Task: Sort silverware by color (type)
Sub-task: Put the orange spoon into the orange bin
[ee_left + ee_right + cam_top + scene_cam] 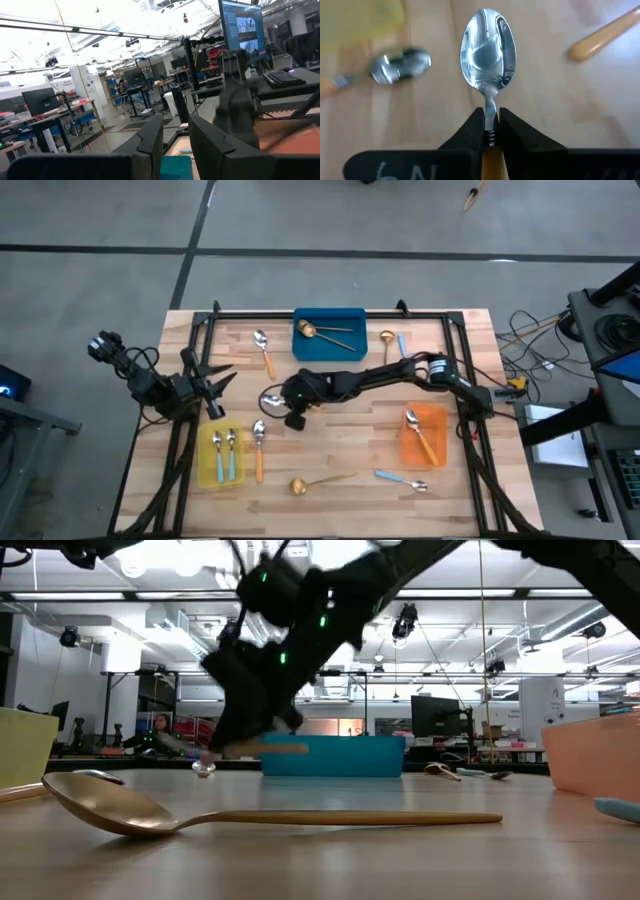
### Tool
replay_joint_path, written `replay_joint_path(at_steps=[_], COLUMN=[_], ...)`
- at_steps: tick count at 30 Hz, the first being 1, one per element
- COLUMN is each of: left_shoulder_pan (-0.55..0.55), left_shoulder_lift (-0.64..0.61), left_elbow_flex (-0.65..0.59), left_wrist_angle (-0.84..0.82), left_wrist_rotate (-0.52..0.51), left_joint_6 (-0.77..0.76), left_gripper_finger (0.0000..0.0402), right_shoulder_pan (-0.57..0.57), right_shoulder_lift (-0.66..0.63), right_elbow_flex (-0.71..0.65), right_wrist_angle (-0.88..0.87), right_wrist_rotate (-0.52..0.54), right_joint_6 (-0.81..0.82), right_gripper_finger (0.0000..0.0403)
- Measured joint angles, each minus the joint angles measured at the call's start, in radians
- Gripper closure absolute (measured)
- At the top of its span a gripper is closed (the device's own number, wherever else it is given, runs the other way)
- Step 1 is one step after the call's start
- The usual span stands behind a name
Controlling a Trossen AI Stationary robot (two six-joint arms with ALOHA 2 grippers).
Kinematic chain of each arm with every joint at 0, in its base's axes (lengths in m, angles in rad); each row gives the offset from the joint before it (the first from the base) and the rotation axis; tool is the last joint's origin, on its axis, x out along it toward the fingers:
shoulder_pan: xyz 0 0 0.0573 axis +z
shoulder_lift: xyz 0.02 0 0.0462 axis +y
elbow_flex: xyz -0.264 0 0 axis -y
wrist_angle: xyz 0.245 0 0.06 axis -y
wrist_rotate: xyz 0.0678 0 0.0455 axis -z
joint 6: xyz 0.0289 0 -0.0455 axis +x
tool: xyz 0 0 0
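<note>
Sort roughly half done; right tool (pixel 491 131) pinching an orange-handled spoon (pixel 488 52) at its neck
Bins hold ~5 spoons, ~7 loose on surface (pixel 340 455) around it; left tool (pixel 212 388) idle, fingers apart, empty

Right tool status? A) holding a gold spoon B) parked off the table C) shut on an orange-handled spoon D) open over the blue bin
C: the right tool is clamped on the spoon at its neck, orange handle showing between the fingers, silver bowl ahead, mid-table.
</note>
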Motion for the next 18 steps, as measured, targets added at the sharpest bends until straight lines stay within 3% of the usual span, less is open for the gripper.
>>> replay_joint_path(at_steps=[18], left_shoulder_pan=[0.0], left_shoulder_lift=[-0.002], left_elbow_flex=[0.0], left_wrist_angle=[0.001], left_wrist_rotate=[0.0], left_joint_6=[-0.044], left_gripper_finger=[0.0327], right_shoulder_pan=[0.016], right_shoulder_lift=[-0.279], right_elbow_flex=[0.003], right_wrist_angle=[-0.446], right_wrist_rotate=[0.125], right_joint_6=[0.369], right_gripper_finger=[0.0372])
